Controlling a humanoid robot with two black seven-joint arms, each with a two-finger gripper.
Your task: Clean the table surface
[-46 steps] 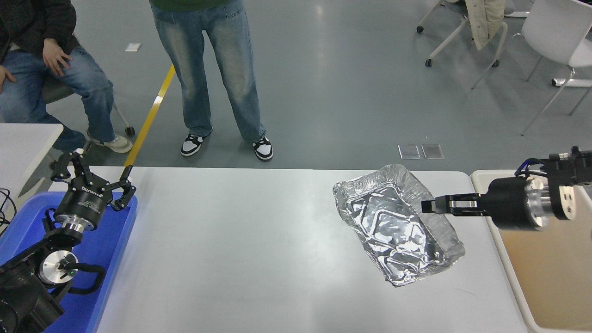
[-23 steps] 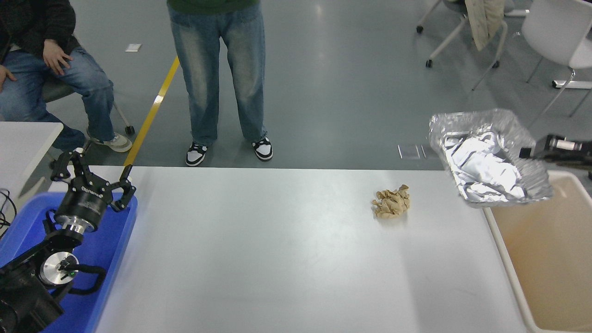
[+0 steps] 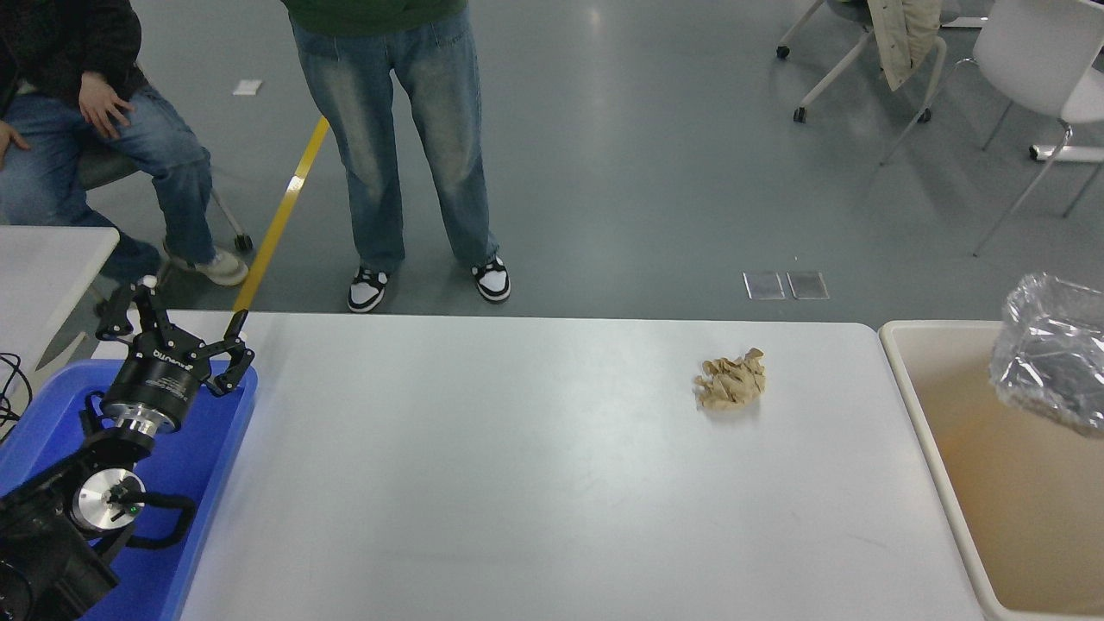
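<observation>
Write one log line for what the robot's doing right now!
left gripper: open, parked over blue tray | right: not in view | foil pan: over bin | paper wad: on table

We see the table surface [image 3: 517, 483], a wide light grey-white top with rounded corners, smooth and matte. Only one thing lies directly on it: a crumpled ball of brown paper [image 3: 730, 381] (beige, full of wrinkles), which rests well toward the table's right end and nearer to its far edge than to its near edge. Around the paper the top is bare, and a small shadow sits under the paper.
</observation>
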